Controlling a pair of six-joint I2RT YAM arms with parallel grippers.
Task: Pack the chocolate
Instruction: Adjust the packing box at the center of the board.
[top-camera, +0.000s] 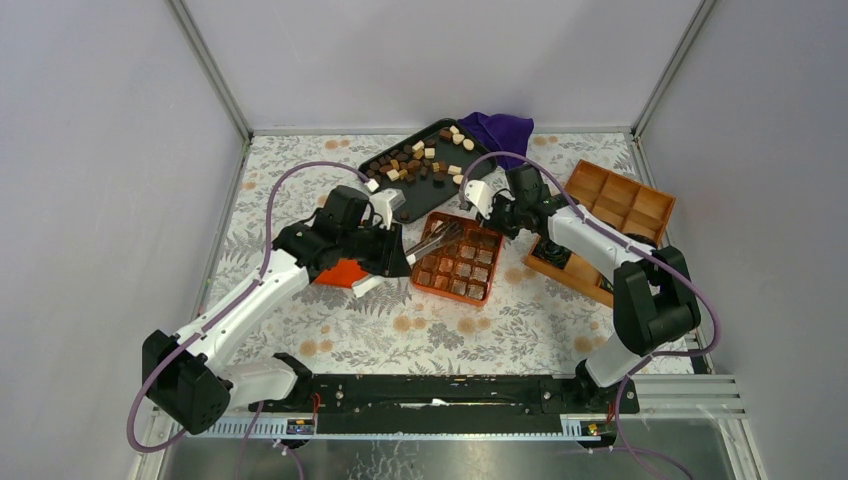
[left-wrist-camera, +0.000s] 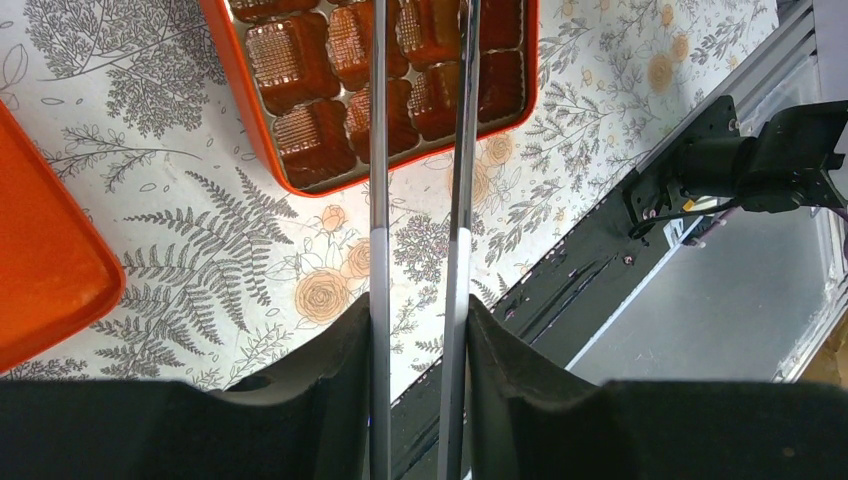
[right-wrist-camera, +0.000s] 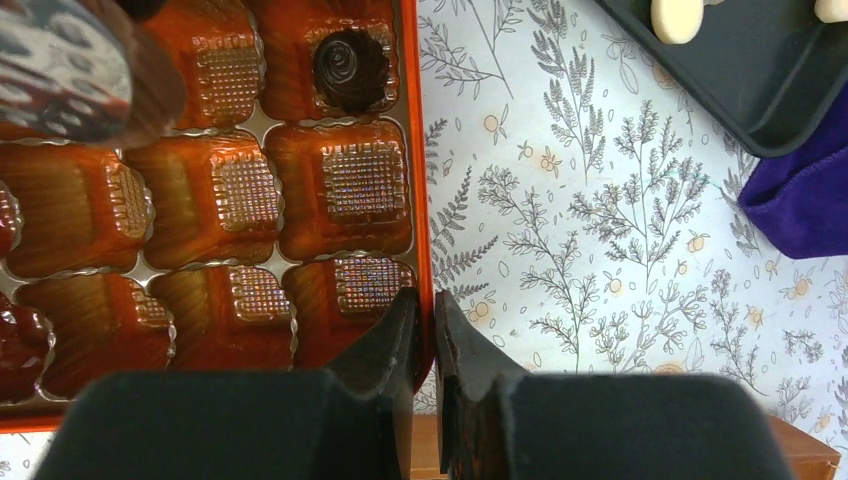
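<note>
left end effector (left-wrist-camera: 420, 320) clamped on tongs (left-wrist-camera: 378, 150) over orange tray (right-wrist-camera: 415, 150) | right end effector (right-wrist-camera: 425, 320) pinching its rim | we see chocolate (top-camera: 415, 160) on black tray (top-camera: 415, 202), one dark piece (right-wrist-camera: 352, 65) in a cell

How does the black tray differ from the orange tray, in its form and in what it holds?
The black tray is flat and undivided; the orange tray is split into square cells. The black tray holds many loose chocolates, brown and cream; in the orange tray only one dark piece shows plainly. Both lie on the flowered table.
</note>
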